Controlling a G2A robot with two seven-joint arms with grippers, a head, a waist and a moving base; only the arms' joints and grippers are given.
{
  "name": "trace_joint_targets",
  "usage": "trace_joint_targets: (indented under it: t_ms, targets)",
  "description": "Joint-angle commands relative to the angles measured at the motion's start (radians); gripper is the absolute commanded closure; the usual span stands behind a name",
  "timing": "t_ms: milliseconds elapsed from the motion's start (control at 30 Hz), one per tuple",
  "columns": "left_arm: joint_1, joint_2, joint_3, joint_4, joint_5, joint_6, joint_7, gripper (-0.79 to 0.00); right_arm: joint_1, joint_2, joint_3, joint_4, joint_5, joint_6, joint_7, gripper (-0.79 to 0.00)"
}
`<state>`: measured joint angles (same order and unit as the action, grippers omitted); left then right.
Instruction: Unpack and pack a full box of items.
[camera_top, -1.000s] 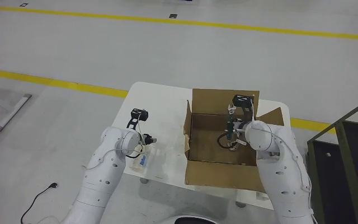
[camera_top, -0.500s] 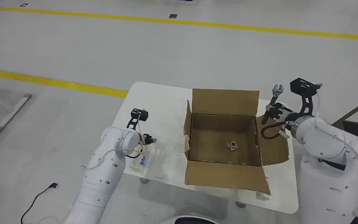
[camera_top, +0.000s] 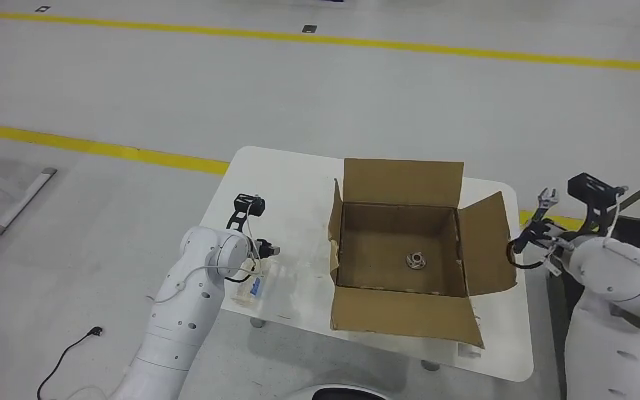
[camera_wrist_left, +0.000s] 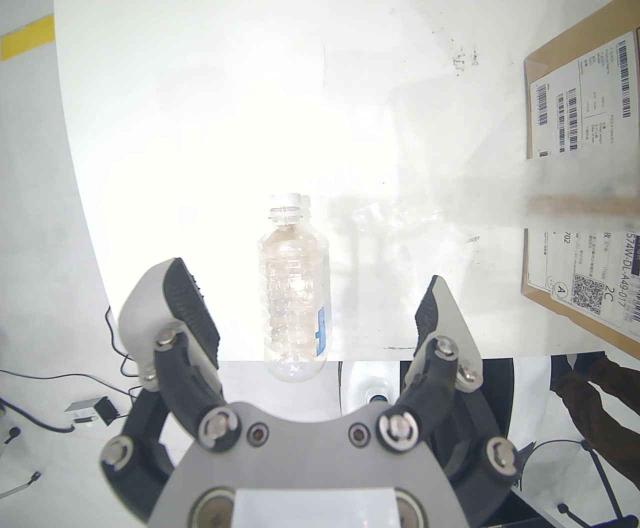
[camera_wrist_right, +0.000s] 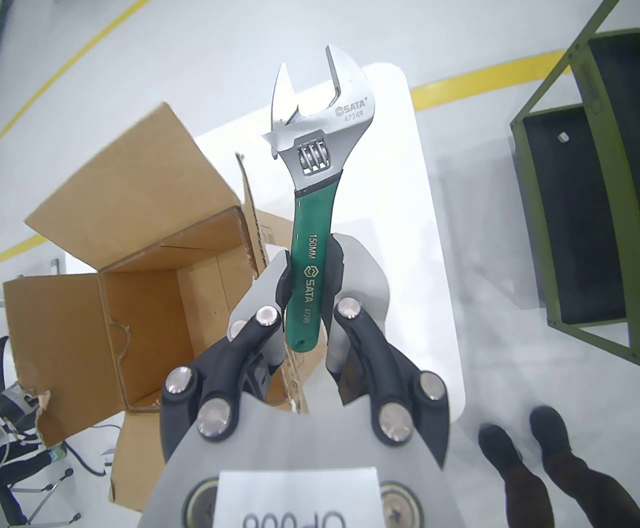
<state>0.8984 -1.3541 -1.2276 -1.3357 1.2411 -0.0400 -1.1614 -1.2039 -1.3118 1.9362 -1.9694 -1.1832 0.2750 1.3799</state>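
My right gripper (camera_wrist_right: 310, 280) is clamped on the green handle of an adjustable wrench (camera_wrist_right: 320, 150), held beyond the right edge of the tabletop (camera_top: 290, 190). My left gripper (camera_wrist_left: 305, 280) is spread wide above a clear plastic bottle (camera_wrist_left: 295, 300) lying at the left front edge. The open cardboard box (camera_top: 400, 312) sits mid-tabletop, a small round part (camera_top: 415, 261) on its floor.

white table (camera_top: 290, 200) w/ open cardboard box (camera_top: 400, 312) & plastic bottle (camera_wrist_left: 295, 300).
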Motion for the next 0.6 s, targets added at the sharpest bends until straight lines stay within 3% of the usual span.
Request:
trace_joint_targets:
  t_ms: [0,300,567]
  targets:
    - [0.000,0.000,0.000,0.000,0.000,0.000,0.000,-0.785,-0.020,0.002,-0.002,0.006,-0.007,0.000,0.010,0.000]
    - [0.000,0.000,0.000,0.000,0.000,0.000,0.000,-0.785,-0.078,0.014,-0.005,0.018,-0.057,-0.032,0.056,0.000]
    - [0.000,0.000,0.000,0.000,0.000,0.000,0.000,-0.785,-0.158,0.020,-0.046,0.131,-0.106,-0.073,0.064,0.000]
